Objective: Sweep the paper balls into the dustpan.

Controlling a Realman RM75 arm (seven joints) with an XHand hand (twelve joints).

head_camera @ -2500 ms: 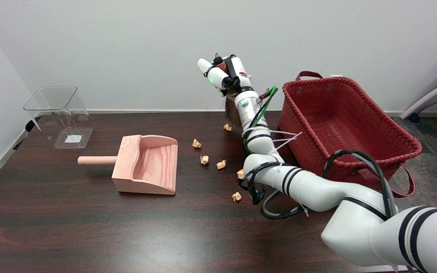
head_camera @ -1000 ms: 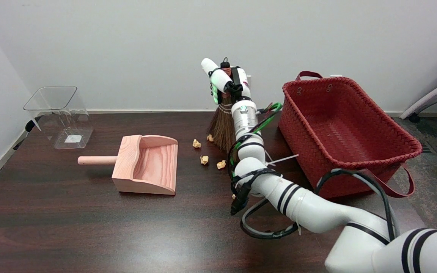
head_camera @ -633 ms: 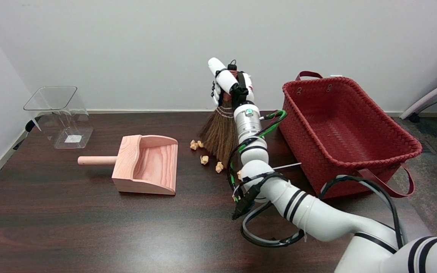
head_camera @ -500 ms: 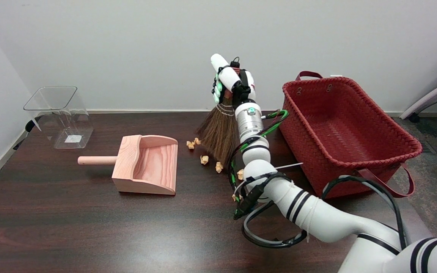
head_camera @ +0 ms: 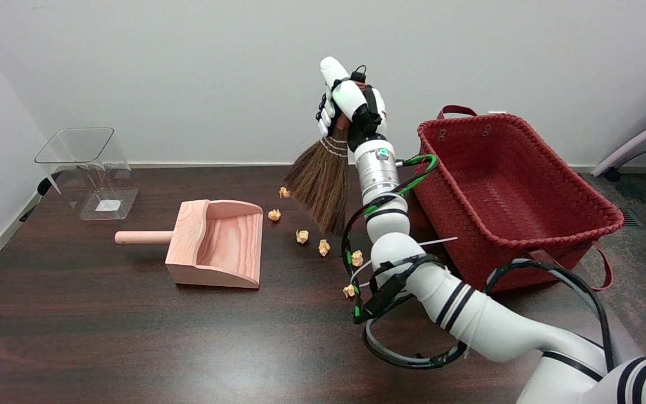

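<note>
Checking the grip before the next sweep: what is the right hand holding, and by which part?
The right hand holds the small broom by its handle, above the bristles.

Head view: set above the table's [head_camera: 104,336] near side, aimed down and across toward the far wall [head_camera: 188,67].
Range: moderately close.

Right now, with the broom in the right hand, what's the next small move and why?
Probably bring the broom down behind the paper ball nearest the dustpan and push it left into the open mouth. The right hand holds the broom's handle, no ball is in the dustpan yet, and that one lies closest.
</note>
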